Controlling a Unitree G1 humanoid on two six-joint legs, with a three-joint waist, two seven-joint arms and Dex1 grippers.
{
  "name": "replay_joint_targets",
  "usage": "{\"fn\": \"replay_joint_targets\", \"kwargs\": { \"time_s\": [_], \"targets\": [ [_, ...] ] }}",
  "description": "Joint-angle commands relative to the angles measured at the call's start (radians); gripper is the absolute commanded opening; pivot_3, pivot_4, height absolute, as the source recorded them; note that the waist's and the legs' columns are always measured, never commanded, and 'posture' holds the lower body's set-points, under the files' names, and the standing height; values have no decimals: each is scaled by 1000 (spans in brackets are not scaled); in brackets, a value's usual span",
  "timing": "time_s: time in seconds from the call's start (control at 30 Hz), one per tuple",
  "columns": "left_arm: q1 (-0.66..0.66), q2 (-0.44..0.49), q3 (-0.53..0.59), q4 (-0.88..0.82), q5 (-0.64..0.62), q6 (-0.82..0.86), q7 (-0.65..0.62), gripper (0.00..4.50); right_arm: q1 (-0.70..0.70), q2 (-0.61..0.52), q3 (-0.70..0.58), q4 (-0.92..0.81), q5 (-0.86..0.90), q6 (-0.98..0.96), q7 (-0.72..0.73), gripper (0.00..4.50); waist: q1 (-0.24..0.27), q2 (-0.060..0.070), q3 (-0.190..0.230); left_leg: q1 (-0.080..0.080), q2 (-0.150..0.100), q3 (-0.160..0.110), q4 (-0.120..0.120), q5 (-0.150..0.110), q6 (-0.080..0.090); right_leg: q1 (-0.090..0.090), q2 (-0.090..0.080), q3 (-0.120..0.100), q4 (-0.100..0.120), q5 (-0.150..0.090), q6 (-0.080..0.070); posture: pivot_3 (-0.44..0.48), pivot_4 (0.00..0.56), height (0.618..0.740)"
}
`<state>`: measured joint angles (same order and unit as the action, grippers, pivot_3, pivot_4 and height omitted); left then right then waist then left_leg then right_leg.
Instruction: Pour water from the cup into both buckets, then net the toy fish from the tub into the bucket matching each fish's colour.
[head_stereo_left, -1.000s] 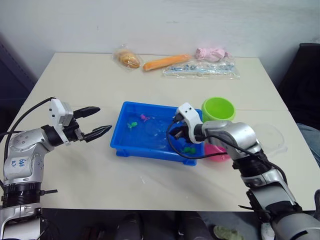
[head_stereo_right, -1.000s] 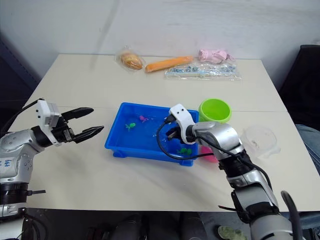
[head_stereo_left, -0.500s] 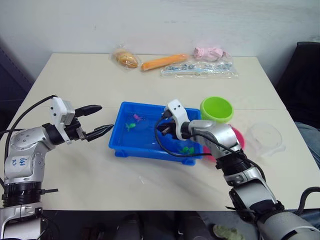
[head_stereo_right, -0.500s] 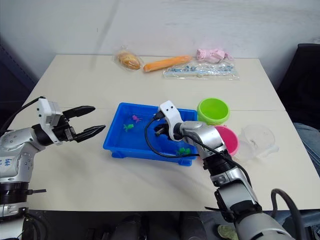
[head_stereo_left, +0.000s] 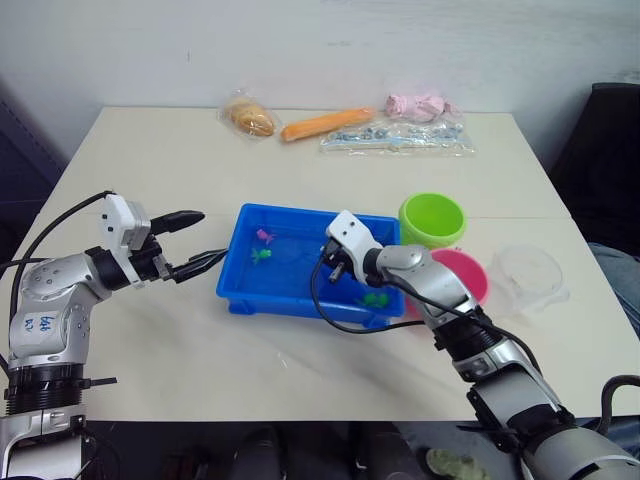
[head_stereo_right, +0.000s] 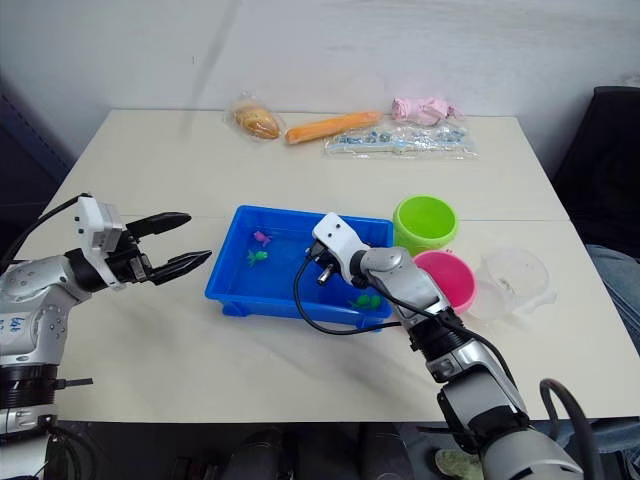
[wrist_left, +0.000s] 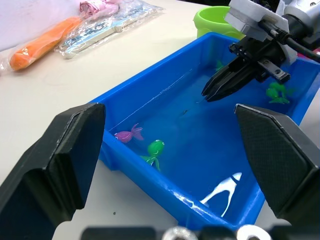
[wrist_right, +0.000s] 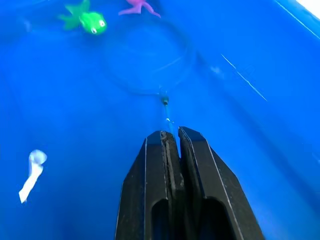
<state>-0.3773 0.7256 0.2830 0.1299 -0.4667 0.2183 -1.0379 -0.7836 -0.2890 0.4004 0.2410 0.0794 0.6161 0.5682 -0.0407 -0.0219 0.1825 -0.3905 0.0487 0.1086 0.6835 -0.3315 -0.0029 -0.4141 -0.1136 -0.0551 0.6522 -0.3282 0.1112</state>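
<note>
From my head, my right claw (head_stereo_right: 322, 270) hangs over the middle of the blue tub (head_stereo_right: 232, 283), with the green bucket (head_stereo_right: 424, 222), pink bucket (head_stereo_right: 447, 279) and clear cup (head_stereo_right: 512, 280) off beyond my forearm, while my left claw (head_stereo_left: 203, 240) waits spread wide just outside the tub's left wall. Along my left wrist, a pink fish (wrist_left: 128, 135) and a green fish (wrist_left: 155, 148) lie just past my parted fingers. Along my right wrist, my fingers are pinched together on the thin handle of the net (wrist_right: 150, 65), whose hoop sits in the water ahead of them.

Right gripper (wrist_right: 170, 137): fingers pinched on the net's thin stick.
Net (wrist_right: 145, 62): hoop lying in the tub (wrist_right: 260, 150), beyond the fingertips.
Green fish (wrist_right: 87, 20): just past the hoop.
Pink fish (wrist_right: 139, 5): beside the green fish.
</note>
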Motion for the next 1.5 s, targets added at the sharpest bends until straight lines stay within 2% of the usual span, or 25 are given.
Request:
{"fn": "replay_joint_targets", "kwargs": {
  "time_s": [0.03, 0.27, 0.8, 1.13, 1.5],
  "targets": [
    [7, 8, 11, -27, -14, -9, -6, 4445, -28, -16, 4, -2, -64, -104, 7, 0, 0, 0, 0, 0, 0, 0, 0, 0, 0, 0, 0, 0, 0, 0, 0, 0, 150, 740],
    [22, 10, 18, -26, -17, -13, -12, 4445, -45, -7, 12, 15, -123, -224, 40, 0, -12, 0, 0, 0, 0, 0, 0, 0, 0, 0, 0, 0, 0, 0, 0, 0, 150, 740],
    [22, 18, 28, 0, -21, -15, -26, 4445, -144, 33, 39, 161, -250, -272, 53, 0, -16, 0, 0, 0, 0, 0, 0, 0, 0, 0, 0, 0, 0, 0, 0, 0, 150, 740],
    [21, 22, 31, 6, -19, -12, -36, 4445, -123, 140, 12, 92, -205, -173, 96, 0, -20, 0, 0, 0, 0, 0, 0, 0, -1, 0, 0, 0, 1, 0, 0, 0, 150, 740],
    [38, 30, 41, -4, -22, -4, -41, 4445, -67, 124, -46, -91, -88, 68, 192, 0, -20, 0, 0, 0, 1, -1, -1, 0, -1, 0, 0, -1, 1, 0, 0, 0, 150, 740]
  ]
}}
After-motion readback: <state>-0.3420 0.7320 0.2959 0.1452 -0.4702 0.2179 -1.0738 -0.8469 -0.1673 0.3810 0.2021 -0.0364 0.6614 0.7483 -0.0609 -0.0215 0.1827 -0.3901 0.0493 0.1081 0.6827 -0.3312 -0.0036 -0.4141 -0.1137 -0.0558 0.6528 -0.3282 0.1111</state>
